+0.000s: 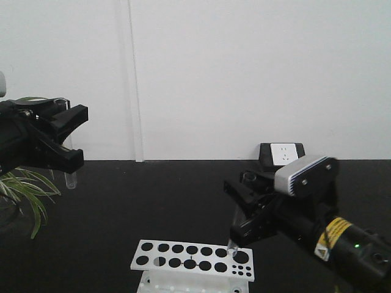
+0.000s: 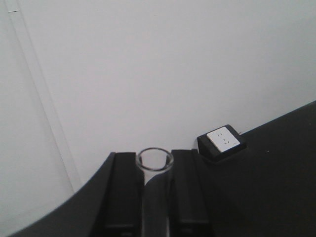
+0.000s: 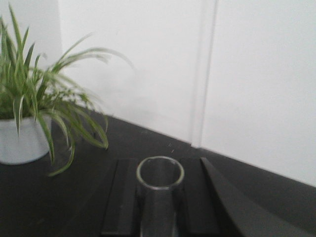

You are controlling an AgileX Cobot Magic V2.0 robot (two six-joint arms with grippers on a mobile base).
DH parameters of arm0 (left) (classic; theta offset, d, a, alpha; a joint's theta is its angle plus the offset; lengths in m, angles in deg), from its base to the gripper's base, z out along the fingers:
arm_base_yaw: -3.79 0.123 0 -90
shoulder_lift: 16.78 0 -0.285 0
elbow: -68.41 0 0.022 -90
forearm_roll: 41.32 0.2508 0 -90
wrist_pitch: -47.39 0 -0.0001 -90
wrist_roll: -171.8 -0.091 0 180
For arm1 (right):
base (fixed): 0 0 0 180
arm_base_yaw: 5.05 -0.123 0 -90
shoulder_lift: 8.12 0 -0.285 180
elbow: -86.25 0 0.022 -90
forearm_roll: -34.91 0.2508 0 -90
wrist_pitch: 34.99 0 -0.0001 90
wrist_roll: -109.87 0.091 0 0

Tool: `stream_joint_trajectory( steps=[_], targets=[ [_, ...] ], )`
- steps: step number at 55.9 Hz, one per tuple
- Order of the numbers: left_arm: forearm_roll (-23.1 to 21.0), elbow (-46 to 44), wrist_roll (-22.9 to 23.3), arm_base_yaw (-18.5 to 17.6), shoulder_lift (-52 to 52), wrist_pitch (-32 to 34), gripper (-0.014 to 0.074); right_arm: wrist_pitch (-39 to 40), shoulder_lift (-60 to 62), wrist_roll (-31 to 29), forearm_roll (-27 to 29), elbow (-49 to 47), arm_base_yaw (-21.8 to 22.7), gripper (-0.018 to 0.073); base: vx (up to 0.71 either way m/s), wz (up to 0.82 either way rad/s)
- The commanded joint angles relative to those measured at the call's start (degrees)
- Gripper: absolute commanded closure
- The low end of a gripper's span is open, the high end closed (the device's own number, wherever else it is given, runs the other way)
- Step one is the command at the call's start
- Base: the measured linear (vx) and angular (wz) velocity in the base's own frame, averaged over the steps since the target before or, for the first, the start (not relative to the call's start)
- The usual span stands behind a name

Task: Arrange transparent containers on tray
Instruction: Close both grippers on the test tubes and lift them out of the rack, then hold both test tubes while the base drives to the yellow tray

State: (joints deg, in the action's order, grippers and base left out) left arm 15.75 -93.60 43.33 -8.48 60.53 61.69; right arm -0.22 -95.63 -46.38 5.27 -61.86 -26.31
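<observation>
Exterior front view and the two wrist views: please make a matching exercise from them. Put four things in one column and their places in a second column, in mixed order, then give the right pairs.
Things
1 white rack
2 plant
3 socket box
4 left test tube

Places
A against the wall, at the back of the table
B held in the left gripper
C under the right test tube, which the right gripper holds
D in a white pot

Pairs: 1-C, 2-D, 3-A, 4-B
</observation>
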Motion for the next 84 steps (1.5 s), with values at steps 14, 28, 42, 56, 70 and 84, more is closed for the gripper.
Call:
stream_joint_trajectory(
  steps=[14, 28, 42, 56, 70, 84],
  targets=[
    [14.96, 12.22, 16.38, -0.3, -9.98, 6.87, 0.06, -20.44, 25.52, 12.68, -7.79, 1.63, 0.03, 0.0572, 0.0, 0.0],
    [19.4, 24.04, 23.71, -0.3, -22.72, 7.51, 0.06, -25.31, 41.63, 18.84, -11.51, 12.1, 0.03, 0.0572, 0.0, 0.0],
    [19.35, 28.27, 23.74, -0.3, -28.8, 6.43, 0.06, -26.98, 47.59, 19.07, -11.56, 15.6, 0.03, 0.0572, 0.0, 0.0],
    [19.35, 28.27, 23.74, -0.3, -28.8, 6.43, 0.06, -26.95, 47.59, 19.07, -11.56, 15.6, 0.03, 0.0572, 0.0, 0.0],
    [19.35, 28.27, 23.74, -0.3, -28.8, 6.43, 0.06, -26.95, 47.59, 19.07, -11.56, 15.6, 0.03, 0.0572, 0.0, 0.0],
    [19.35, 28.27, 23.74, -0.3, -28.8, 6.43, 0.06, -26.95, 47.59, 19.07, -11.56, 15.6, 0.03, 0.0572, 0.0, 0.0]
  ],
)
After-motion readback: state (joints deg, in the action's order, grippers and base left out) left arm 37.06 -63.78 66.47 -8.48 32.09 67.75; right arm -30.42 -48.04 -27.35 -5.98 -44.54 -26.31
